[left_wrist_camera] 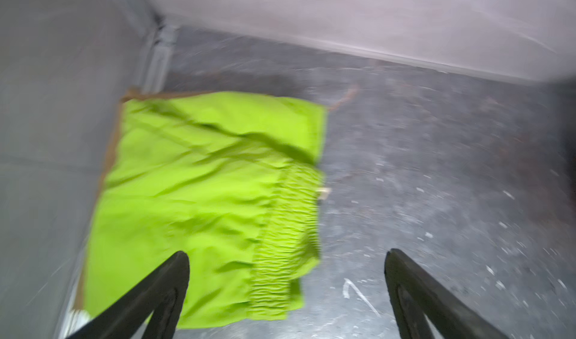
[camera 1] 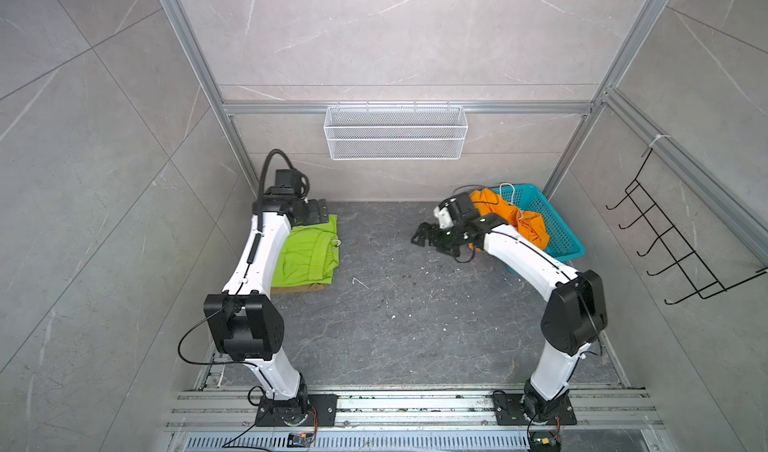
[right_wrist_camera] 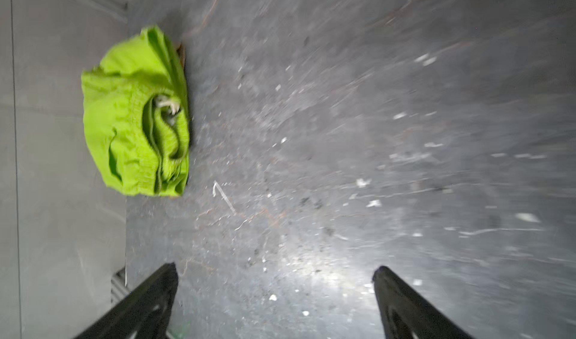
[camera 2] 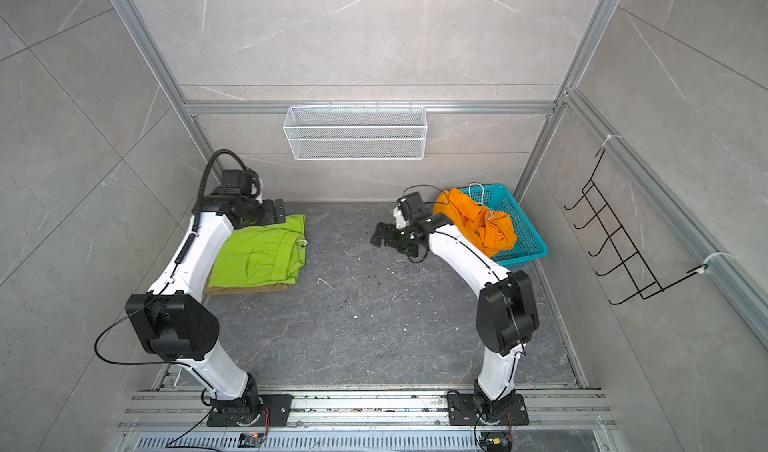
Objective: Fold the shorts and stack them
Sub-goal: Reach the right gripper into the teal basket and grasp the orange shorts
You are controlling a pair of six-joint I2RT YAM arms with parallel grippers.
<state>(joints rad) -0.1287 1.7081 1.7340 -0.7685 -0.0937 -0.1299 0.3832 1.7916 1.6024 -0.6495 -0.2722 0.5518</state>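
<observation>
We see our left gripper (left_wrist_camera: 286, 253) spread wide and empty, lime green shorts (left_wrist_camera: 202, 181) folded just beneath and ahead of it, atop the khaki shorts (camera 1: 299, 288), our right gripper (right_wrist_camera: 275, 265) likewise spread, holding nothing, orange shorts (camera 1: 511, 217) heaped just behind it in the teal basket (camera 1: 557, 229)

Lime green shorts (camera 1: 309, 254) were thin matt cloth, creased, waistband gathered. Khaki shorts (camera 1: 299, 288) showed matt cloth, edge only vis. Orange shorts (camera 1: 530, 221) were matt cloth, crumpled. Teal basket (camera 1: 559, 231) was perforated plastic w/ slight sheen. Floor (camera 1: 415, 304) looked dark, stone-like, scuffed, white-flecked. Wall basket (camera 1: 395, 138) was white-coated wire mesh; frame rails (camera 1: 407, 108) appeared satin alum.
</observation>
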